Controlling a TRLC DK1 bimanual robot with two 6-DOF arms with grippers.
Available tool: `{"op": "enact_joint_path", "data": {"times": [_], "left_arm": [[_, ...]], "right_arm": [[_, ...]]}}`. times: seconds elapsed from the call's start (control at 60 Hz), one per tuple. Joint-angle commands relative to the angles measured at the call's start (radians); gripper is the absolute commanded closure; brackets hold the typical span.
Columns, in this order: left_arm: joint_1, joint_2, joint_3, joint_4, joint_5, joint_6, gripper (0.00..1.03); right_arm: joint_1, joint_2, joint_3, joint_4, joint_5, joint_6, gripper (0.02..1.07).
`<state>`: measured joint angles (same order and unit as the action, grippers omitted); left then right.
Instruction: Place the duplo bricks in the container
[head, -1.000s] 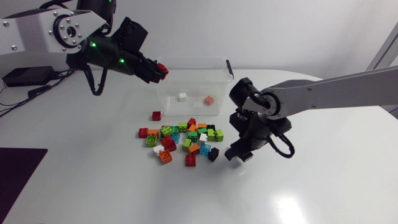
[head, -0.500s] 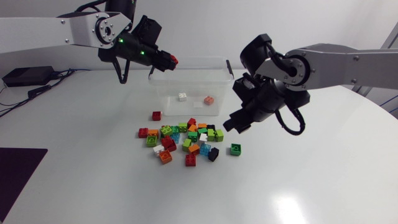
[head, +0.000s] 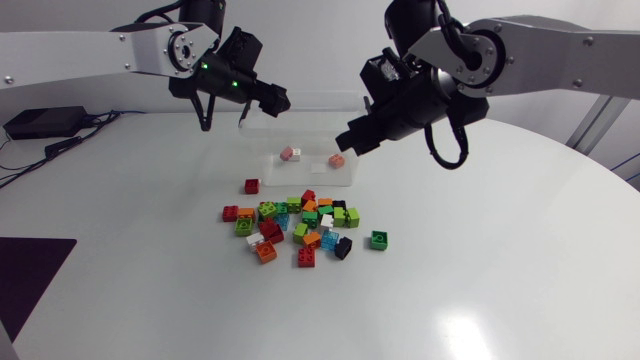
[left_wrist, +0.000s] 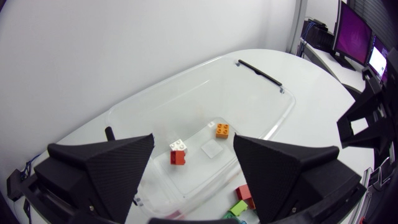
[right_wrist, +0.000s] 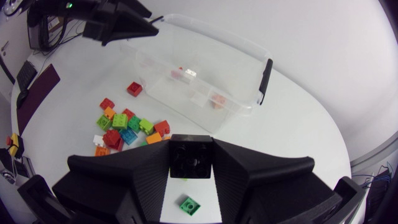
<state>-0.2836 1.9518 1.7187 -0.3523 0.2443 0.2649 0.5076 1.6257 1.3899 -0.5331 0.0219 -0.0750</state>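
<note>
A clear plastic container (head: 262, 165) (left_wrist: 186, 78) (right_wrist: 205, 46) stands at the back middle of the table. In it lie a red brick (head: 287, 153) (left_wrist: 178, 157), a white brick (left_wrist: 179, 145) and an orange brick (head: 336, 160) (left_wrist: 222, 130). My left gripper (head: 272, 98) (left_wrist: 194, 148) hangs open over the container's left end, nothing between its fingers. My right gripper (head: 351, 139) (right_wrist: 190, 149), raised at the container's right front corner, is shut on a black brick (right_wrist: 189, 164). Several coloured bricks (head: 300, 225) (right_wrist: 124, 127) lie heaped in front of the container.
A lone green brick (head: 379, 239) (right_wrist: 190, 204) lies right of the heap, and a lone red brick (head: 252, 185) (right_wrist: 134, 88) lies behind its left end. A dark mat (head: 25, 285) covers the table's left edge. A black power brick (head: 40, 122) sits at the far left.
My left gripper moved right over the container and opened; the red brick dropped inside. My right arm rose from the table with the black brick and swung back towards the container.
</note>
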Motion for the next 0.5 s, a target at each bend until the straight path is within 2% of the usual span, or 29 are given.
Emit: {"op": "enact_joint_path", "data": {"times": [0.0, 0.233, 0.483], "left_arm": [[0.008, -0.108, -0.082, 0.009, -0.005, 0.011, 0.05], [0.011, -0.358, -0.32, -0.036, -0.007, 0.108, 0.05], [0.018, -0.524, -0.525, -0.085, -0.007, 0.214, 0.05]], "right_arm": [[0.006, 0.051, 0.044, 0.027, -0.011, -0.003, 0.71], [0.006, 0.129, 0.13, 0.088, -0.017, -0.011, 0.71], [-0.003, 0.192, 0.199, 0.133, -0.016, -0.022, 0.71]]}}
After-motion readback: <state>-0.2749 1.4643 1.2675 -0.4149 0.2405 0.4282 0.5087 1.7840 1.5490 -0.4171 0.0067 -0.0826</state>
